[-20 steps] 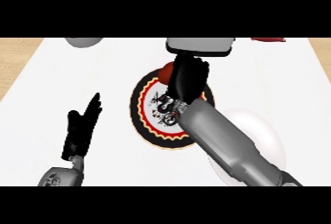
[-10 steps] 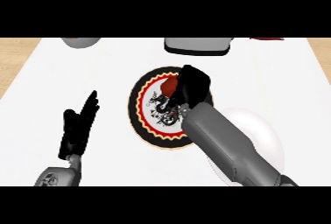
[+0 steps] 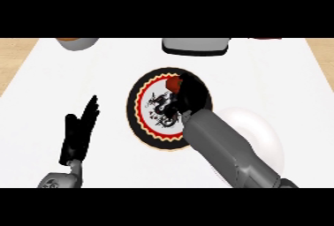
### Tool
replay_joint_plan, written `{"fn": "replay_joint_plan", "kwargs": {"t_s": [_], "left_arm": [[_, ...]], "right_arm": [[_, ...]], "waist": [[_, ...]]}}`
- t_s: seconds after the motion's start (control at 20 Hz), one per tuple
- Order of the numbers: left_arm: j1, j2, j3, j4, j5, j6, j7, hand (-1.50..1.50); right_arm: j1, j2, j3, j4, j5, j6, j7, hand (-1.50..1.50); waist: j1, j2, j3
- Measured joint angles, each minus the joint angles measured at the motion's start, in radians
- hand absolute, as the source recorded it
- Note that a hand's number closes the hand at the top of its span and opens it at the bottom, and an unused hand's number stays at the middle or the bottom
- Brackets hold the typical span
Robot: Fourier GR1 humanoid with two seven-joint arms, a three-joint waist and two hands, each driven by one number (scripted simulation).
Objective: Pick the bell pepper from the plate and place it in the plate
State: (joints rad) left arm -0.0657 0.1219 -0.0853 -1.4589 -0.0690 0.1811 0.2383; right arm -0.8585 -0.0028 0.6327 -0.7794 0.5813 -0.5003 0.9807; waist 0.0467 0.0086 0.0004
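A black plate with a red and yellow rim and a dragon picture lies in the middle of the white counter. On its far right part I see a piece of the red bell pepper. My right hand is over that side of the plate, fingers curled round the pepper and hiding most of it. A plain white plate lies to the right of the black one, partly under my right forearm. My left hand rests open at the lower left, fingers up, apart from both plates.
A grey container stands at the counter's far edge behind the black plate. A grey bowl sits at the far left. Wooden floor shows past the counter's left and right sides.
My right hand has drawn back from the black plate's far rim towards me and curled, and a red part of the pepper now shows at its left. The left hand has stayed still.
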Motion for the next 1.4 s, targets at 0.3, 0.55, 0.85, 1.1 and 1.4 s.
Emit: {"fn": "replay_joint_plan", "kwargs": {"t_s": [0.3, 0.55, 0.85, 1.1, 1.4], "left_arm": [[-0.001, 0.025, 0.034, 0.006, 0.020, -0.019, -0.011, 0.00], [0.021, 0.023, 0.034, -0.018, 0.022, -0.017, 0.001, 0.00], [0.014, 0.018, 0.038, -0.011, 0.015, -0.020, 0.001, 0.00], [0.022, 0.024, 0.057, -0.023, 0.024, -0.038, 0.004, 0.00], [0.027, 0.015, 0.071, -0.004, 0.016, -0.050, -0.021, 0.00]], "right_arm": [[0.033, 0.000, -0.028, -0.143, -0.024, -0.216, -0.146, -1.50], [0.139, -0.001, -0.075, -0.270, -0.089, -0.385, -0.296, -1.50], [0.271, 0.000, -0.077, -0.365, -0.249, -0.458, -0.518, -1.50], [0.336, 0.001, -0.066, -0.352, -0.396, -0.477, -0.742, -1.50], [0.297, 0.001, -0.033, -0.270, -0.520, -0.506, -0.865, -1.50]], "waist": [[-0.019, -0.005, 0.001], [-0.030, -0.006, 0.002], [-0.035, -0.006, 0.001], [-0.034, -0.006, 0.000], [-0.034, -0.007, 0.000]]}}
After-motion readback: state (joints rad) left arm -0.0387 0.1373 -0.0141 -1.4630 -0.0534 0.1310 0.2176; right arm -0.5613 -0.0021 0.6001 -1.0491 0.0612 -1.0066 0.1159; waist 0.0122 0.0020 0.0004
